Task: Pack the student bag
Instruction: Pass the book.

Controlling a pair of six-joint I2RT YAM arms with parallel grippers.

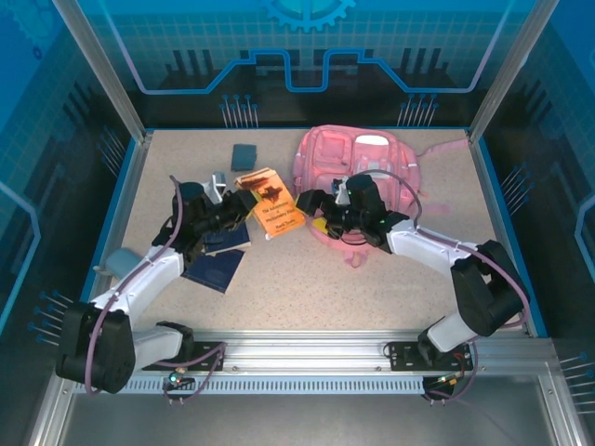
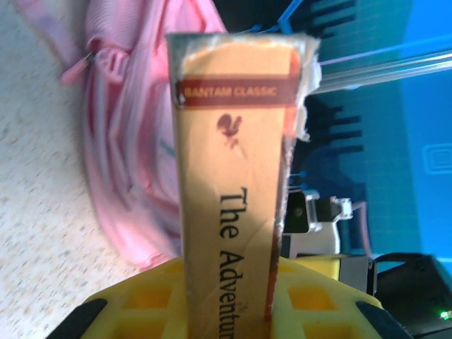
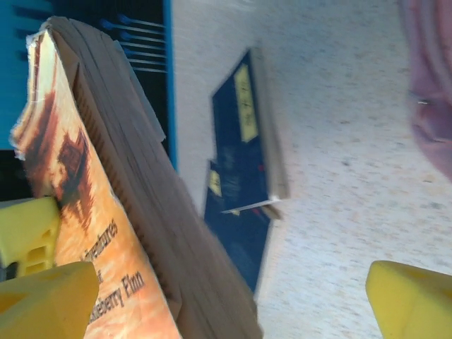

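Student bag: lies flat on the desk, far right of centre, front pockets facing up.
Bag heading: white-patch end points to the far edge; a pink strap trails off toward the far right, and a pink loop sits at the near edge.
Bag long axis: the outline is nearly as wide as it is deep from above. I read it as far-to-near, but cannot fix it firmly.
Left gripper: yellow fingers pressed on either side of an orange paperback, clamping it near its spine end. The spine stands up in the left wrist view.
Paperback: just left of the bag. In the top view its long axis runs far-left to near-right, cover up.
Right gripper: fingers spread wide. It sits between the paperback and the bag's near-left corner. One finger overlaps the cover in the right wrist view, but I cannot tell whether it touches.
Dark blue books: two, overlapping, on the desk near-left of the paperback.
Grey-blue square item: at the far side, left of the bag and apart from it.
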